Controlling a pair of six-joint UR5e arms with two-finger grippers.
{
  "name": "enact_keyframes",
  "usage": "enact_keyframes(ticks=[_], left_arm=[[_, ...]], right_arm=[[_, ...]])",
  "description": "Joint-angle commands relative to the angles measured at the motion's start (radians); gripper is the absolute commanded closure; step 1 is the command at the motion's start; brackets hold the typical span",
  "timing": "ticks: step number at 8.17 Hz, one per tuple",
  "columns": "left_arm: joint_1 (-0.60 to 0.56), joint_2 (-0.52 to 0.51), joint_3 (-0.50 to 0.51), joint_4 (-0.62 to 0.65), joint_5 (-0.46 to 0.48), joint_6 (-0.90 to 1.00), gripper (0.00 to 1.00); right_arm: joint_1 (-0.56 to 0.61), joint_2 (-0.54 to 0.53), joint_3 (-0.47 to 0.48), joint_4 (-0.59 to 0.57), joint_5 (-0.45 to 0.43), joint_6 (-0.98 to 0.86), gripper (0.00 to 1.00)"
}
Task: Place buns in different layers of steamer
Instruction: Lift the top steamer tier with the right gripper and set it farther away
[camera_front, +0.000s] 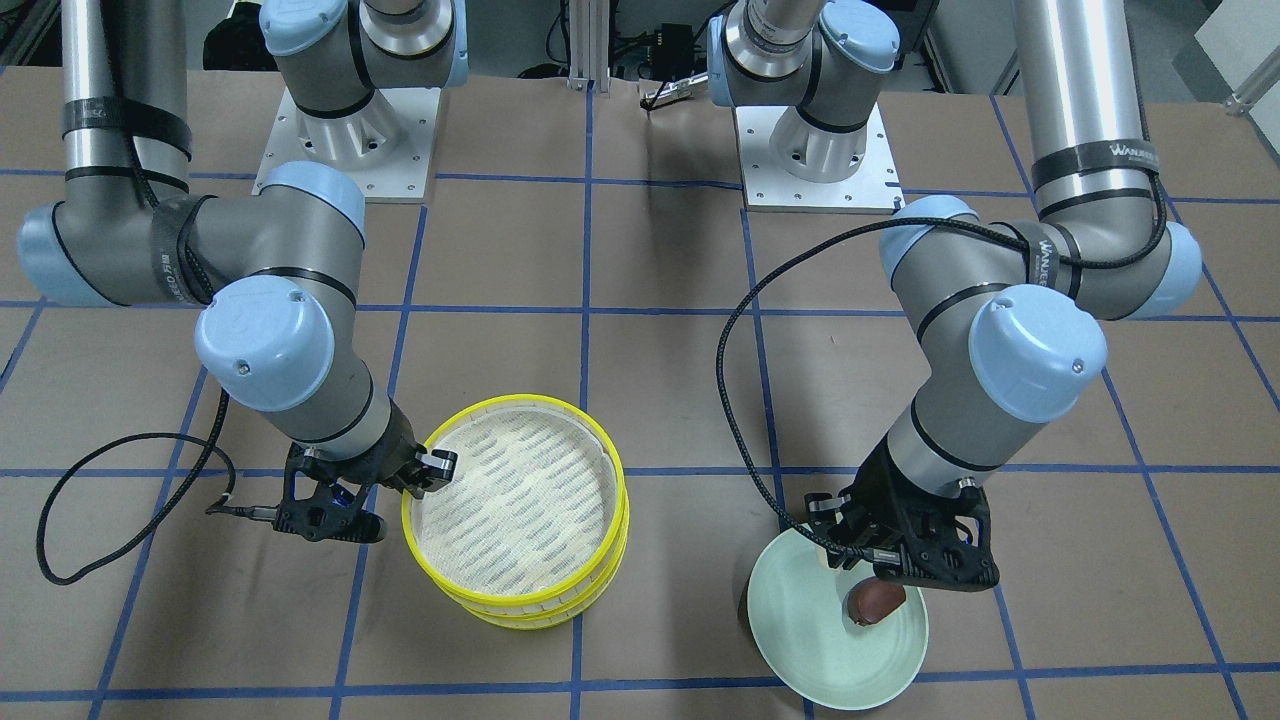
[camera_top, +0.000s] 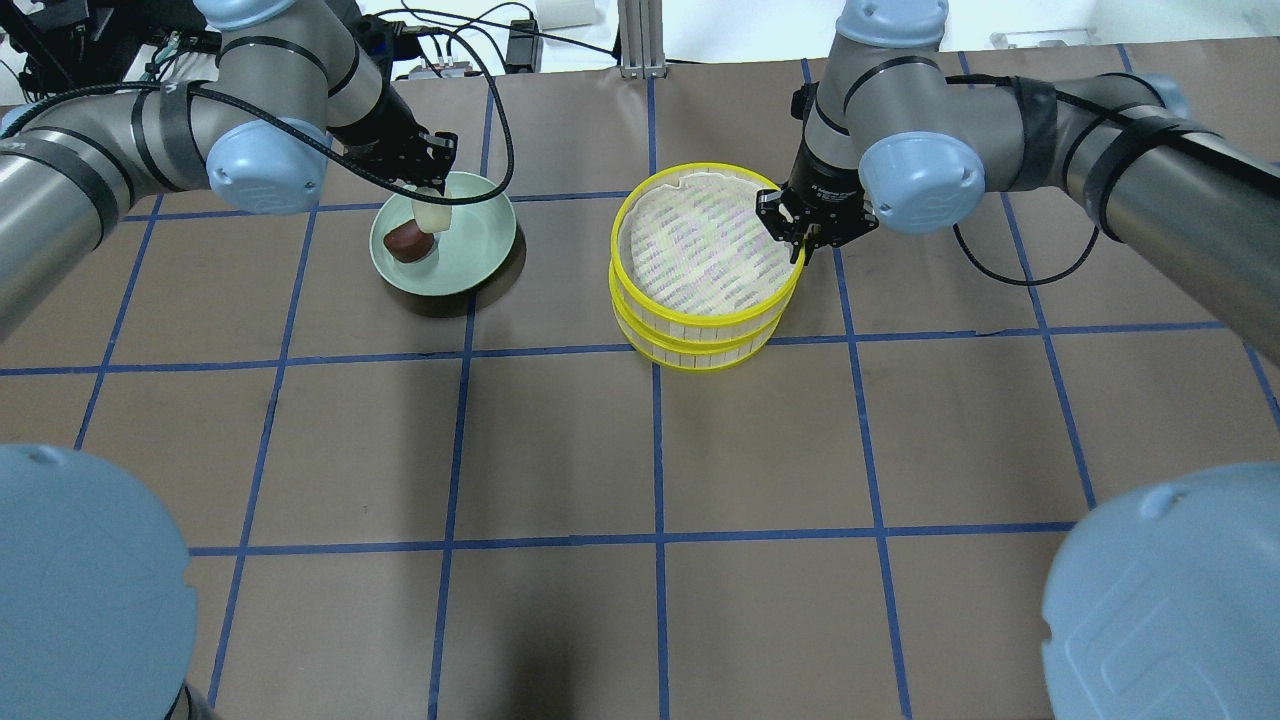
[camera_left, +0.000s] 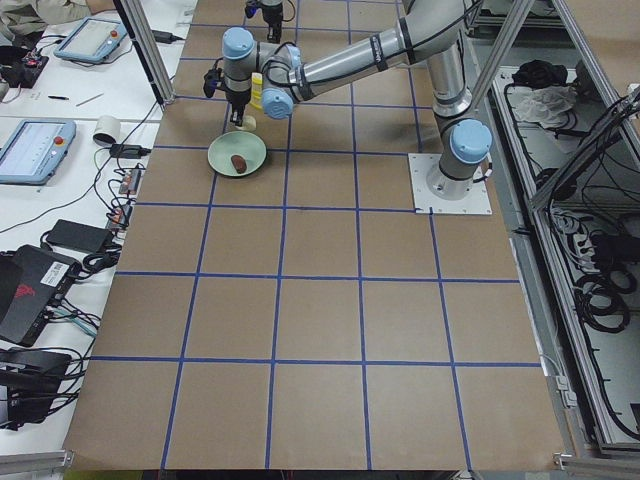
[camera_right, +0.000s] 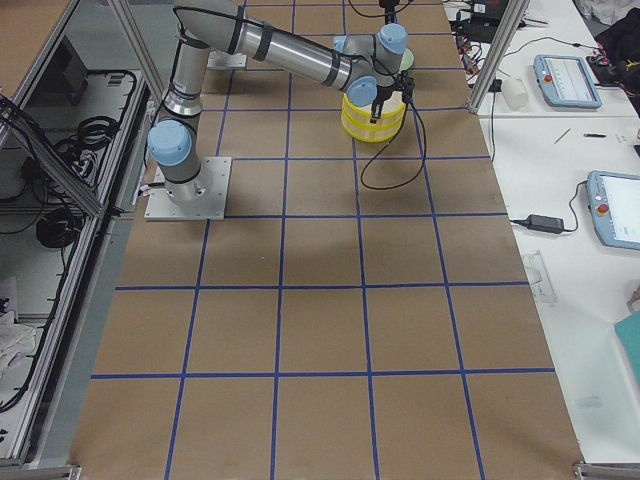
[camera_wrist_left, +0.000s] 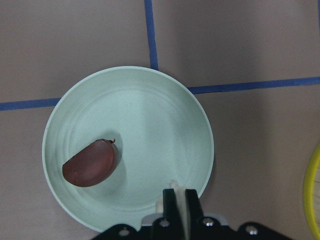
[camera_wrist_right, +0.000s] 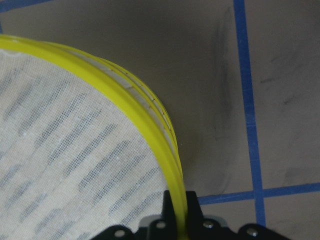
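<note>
1. Left end effector: clenched on the cream bun. In the left wrist view we see its two fingers pressed against a pale sliver between them. The bun hangs over the robot-side part of the green plate. The wrist camera looks down on nearly the whole plate, so we read the bun as held above it, not resting in it.

2. Dark bun: lies on its side in the green plate, off-centre. In the overhead view it sits just beside the cream bun. We cannot tell whether the two touch.

3. Right end effector: clamped on the yellow rim of the upper tray. The right wrist view shows one finger inside the rim and one outside, with the rim pinched between them. The grip sits on the side of the tray toward the right arm.

4. Trays: the upper tray sits stacked on the lower tray, slightly offset, so the lower yellow rim shows beneath it. We see only bare whitish mesh in the upper tray. The inside of the lower tray is hidden.

5. Layout: plate and stack stand well apart on the brown tabletop, which is gridded with blue tape lines. The plate is on the left arm's side.
</note>
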Motion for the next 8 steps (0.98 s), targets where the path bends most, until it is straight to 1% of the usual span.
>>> enact_keyframes(ticks=[1, 3, 5, 6, 7, 8], left_arm=[[-0.003, 0.057, 0.0, -0.047, 0.001, -0.014, 1.0], [-0.035, 0.071, 0.0, -0.057, -0.005, -0.121, 1.0], [-0.118, 0.067, -0.006, -0.043, -0.01, -0.207, 1.0], [-0.131, 0.064, -0.01, -0.041, -0.019, -0.238, 1.0], [-0.154, 0.053, -0.012, -0.017, -0.084, -0.287, 1.0], [-0.184, 0.038, -0.018, 0.035, -0.161, -0.342, 1.0]], right_arm=[[-0.007, -0.08, -0.018, 0.085, -0.015, -0.026, 1.0], [-0.042, -0.121, -0.059, 0.153, -0.019, -0.119, 1.0], [-0.132, -0.15, -0.089, 0.238, -0.029, -0.245, 1.0], [-0.186, -0.163, -0.089, 0.262, -0.03, -0.317, 1.0], [-0.209, -0.161, -0.084, 0.263, -0.029, -0.345, 1.0], [-0.21, -0.161, -0.082, 0.265, -0.029, -0.347, 1.0]])
